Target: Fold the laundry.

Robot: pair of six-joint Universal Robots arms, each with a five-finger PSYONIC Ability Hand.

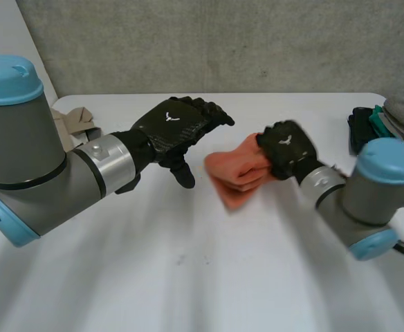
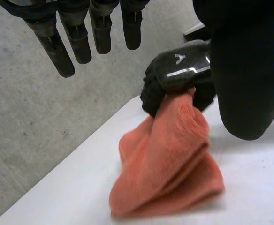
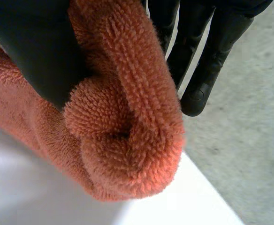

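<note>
Our right hand (image 1: pixel 285 149) fingers (image 3: pixel 212 61) clamped on bunched orange towel (image 1: pixel 240 169), its bottom on counter (image 1: pixel 188 277); our left hand (image 1: pixel 178 124) fingers straight, apart, nearby.

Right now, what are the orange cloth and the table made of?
The orange cloth: soft terry-like fabric, probably cotton or microfibre; a dense looped pile shows, and it bunches where the right hand clutches it. The table: smooth, white, matte hard surface, maybe laminate or painted board; no grain shows.
</note>
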